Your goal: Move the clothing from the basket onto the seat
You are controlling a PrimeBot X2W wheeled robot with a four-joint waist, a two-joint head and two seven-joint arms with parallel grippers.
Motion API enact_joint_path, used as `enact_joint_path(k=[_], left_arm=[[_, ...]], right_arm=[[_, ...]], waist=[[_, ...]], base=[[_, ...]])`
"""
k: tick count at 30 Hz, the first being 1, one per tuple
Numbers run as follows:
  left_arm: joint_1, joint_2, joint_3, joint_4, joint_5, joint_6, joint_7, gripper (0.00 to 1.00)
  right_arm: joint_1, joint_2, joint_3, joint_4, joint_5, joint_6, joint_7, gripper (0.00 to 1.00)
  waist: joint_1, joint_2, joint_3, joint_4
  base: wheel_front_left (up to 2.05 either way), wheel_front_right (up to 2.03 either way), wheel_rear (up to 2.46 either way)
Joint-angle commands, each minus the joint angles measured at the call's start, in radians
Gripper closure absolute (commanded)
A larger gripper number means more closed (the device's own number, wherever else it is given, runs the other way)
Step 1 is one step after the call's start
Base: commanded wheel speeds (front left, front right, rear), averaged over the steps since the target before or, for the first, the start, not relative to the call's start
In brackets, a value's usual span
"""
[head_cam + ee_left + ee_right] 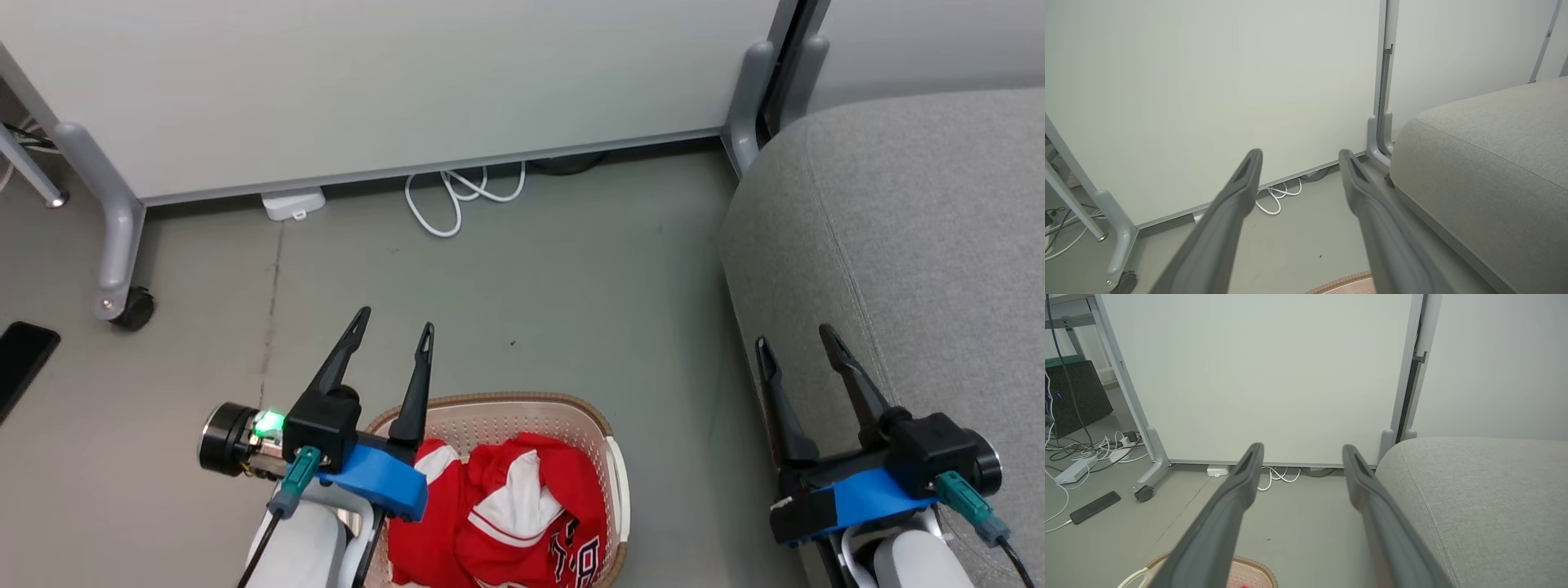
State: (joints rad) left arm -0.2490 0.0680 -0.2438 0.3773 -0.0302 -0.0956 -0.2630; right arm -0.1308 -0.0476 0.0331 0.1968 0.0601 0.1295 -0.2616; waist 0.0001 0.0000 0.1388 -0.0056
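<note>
Beside the grey fabric seat (914, 245), crumpled red clothing (498, 531) fills the perforated basket (490, 420); both arms' jaws spread.

Seeing the clothing (498, 523) lying crumpled in a heap inside the basket (498, 420), filling most of it: red fabric with white bands and trim folding over itself, black white-edged block letters showing at the heap's lower right. Noting the basket standing upright on the grey floor (531, 286): oval, cream, perforated walls, a brown woven-look rim, a white handle along its right side, its near end running off the head view's bottom edge. Finding the seat (914, 229) standing to the basket's right, near but apart, a strip of floor lying between them: large, grey, fabric-covered, rounded at the edges, a stitched seam running along its top.
</note>
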Motion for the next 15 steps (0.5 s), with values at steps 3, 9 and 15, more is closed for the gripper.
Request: enact_joint_path(k=[3, 9, 15], left_arm=[[-0.06, 0.014, -0.021, 0.035, 0.013, -0.011, -0.003, 0.0], [-0.173, 0.041, -0.082, 0.132, 0.021, -0.029, -0.003, 0.0], [-0.278, 0.071, -0.165, 0.245, 0.021, -0.036, -0.003, 0.0]], right_arm=[[-0.036, -0.005, -0.003, -0.013, 0.006, 0.002, -0.005, 0.0], [-0.097, -0.004, 0.006, -0.037, 0.015, 0.002, -0.005, 0.0], [-0.154, -0.004, 0.017, -0.058, 0.021, 0.002, -0.005, 0.0]], waist=[[-0.0001, 0.0, 0.065, -0.032], [-0.0001, 0.0, 0.162, -0.077], [-0.0001, 0.0, 0.256, -0.122]], base=[[0.0, 0.0, 0.0], [0.0, 0.0, 0.0], [0.0, 0.0, 0.0]])
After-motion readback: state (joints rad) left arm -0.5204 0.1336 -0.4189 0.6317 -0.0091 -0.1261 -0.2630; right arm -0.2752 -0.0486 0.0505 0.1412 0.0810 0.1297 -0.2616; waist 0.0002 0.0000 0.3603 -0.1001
